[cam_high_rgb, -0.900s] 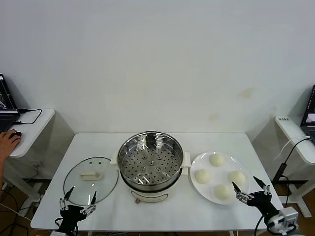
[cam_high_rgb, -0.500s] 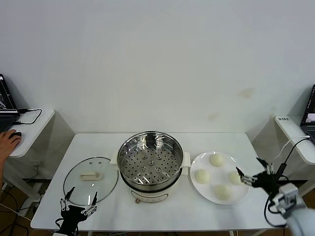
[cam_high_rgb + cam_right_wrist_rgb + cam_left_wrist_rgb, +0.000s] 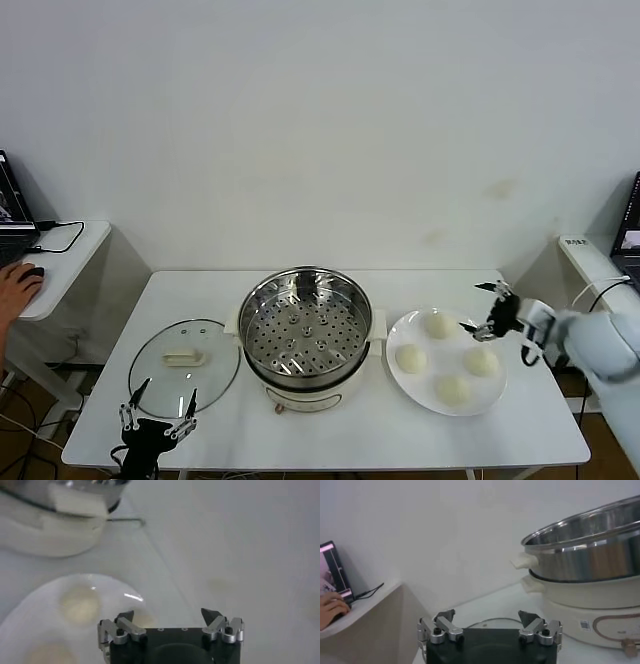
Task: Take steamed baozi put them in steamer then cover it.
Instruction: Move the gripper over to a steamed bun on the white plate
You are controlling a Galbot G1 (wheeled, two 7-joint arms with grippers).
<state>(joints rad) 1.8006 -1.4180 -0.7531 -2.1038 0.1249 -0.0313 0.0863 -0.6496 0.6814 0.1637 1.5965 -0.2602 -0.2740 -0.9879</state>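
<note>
Head view shows your right gripper, fingers spread, has swung up over the plate toward the four steamed baozi, steamer still empty; left gripper parked open.

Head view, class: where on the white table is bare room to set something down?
Bare patches: the front strip before the round steel steamer, and the front edge before the white round plate. Crowded: the middle row, where the clear glass lid, steamer and plate sit close together.
</note>
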